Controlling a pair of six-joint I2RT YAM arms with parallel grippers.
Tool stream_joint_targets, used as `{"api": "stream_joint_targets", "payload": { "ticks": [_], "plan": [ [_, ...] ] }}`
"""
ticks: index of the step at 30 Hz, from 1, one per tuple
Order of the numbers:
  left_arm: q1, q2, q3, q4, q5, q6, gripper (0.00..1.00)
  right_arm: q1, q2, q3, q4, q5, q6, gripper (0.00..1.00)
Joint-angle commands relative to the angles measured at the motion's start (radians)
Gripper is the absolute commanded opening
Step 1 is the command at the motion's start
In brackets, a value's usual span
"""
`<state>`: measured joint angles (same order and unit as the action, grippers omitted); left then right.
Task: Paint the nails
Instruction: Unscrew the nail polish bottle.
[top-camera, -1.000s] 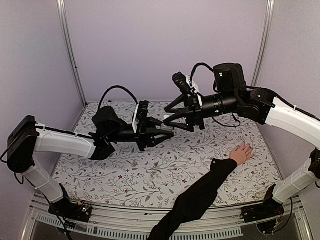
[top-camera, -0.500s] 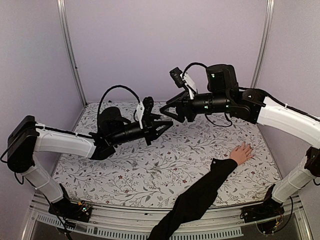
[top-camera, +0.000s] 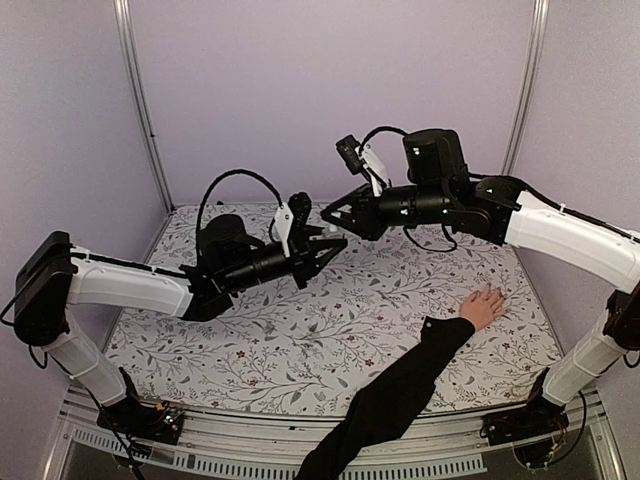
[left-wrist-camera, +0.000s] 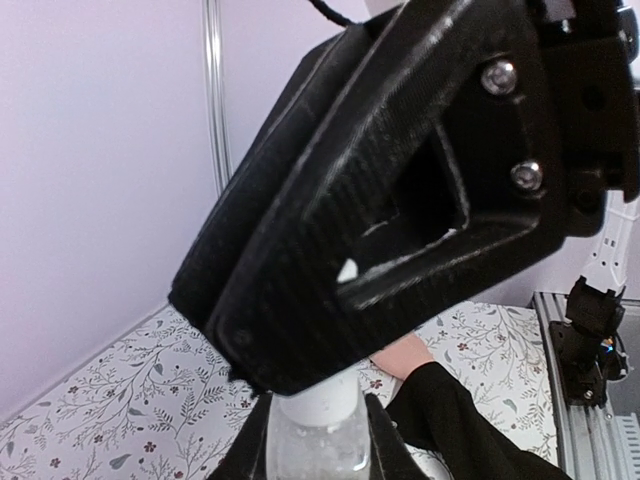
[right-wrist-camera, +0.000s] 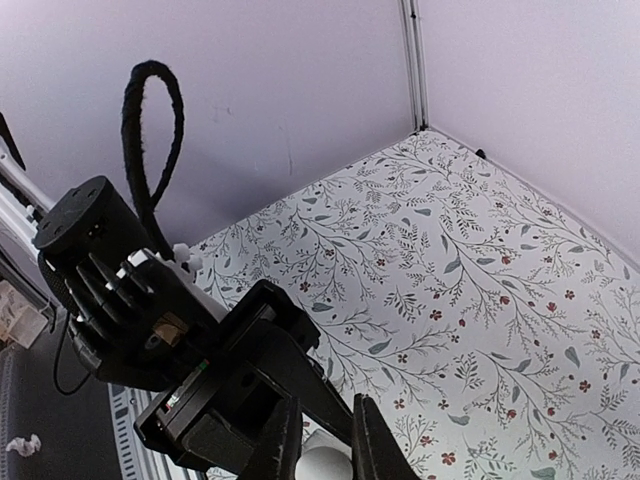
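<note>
Mid-air over the desk (top-camera: 300, 330), your left pincer (top-camera: 333, 243) clamps the pale bottle (left-wrist-camera: 312, 445) while your right pincer (right-wrist-camera: 325, 445) is pinched shut on its white cap (left-wrist-camera: 320, 405). Twist squarely, lift straight, hold the bottle steady. The nails, on the hand (top-camera: 484, 305) lying well below and right of both pincers, are too small to see. No label reads.
</note>
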<state>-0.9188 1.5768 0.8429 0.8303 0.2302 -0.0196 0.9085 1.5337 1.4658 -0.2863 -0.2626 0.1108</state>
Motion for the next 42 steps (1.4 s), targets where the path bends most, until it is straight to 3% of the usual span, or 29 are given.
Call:
{"api": "stream_joint_targets", "payload": {
  "ticks": [1,7,16,20,26,36,42],
  "plan": [
    [-0.009,-0.02,-0.005,0.023,0.01,0.007,0.0,-0.003,0.013,0.031,0.009,-0.024,0.004,0.06],
    [0.041,-0.015,-0.028,0.128,0.27,-0.074,0.0,-0.003,0.002,0.031,0.007,-0.09,-0.045,0.0],
    [0.053,0.021,0.018,0.2,0.666,-0.111,0.0,-0.002,-0.023,0.033,-0.027,-0.238,-0.172,0.0],
    [0.054,0.047,0.033,0.272,0.778,-0.172,0.0,0.004,-0.036,0.03,-0.038,-0.329,-0.224,0.0],
    [0.053,0.074,0.042,0.405,0.865,-0.285,0.0,0.012,-0.039,0.036,-0.07,-0.407,-0.3,0.0],
    [0.049,0.079,0.061,0.436,0.903,-0.339,0.0,0.015,-0.043,0.041,-0.09,-0.471,-0.362,0.01],
    [0.054,0.052,0.034,0.384,0.813,-0.269,0.0,0.015,-0.052,0.035,-0.071,-0.428,-0.336,0.15]
  ]
}}
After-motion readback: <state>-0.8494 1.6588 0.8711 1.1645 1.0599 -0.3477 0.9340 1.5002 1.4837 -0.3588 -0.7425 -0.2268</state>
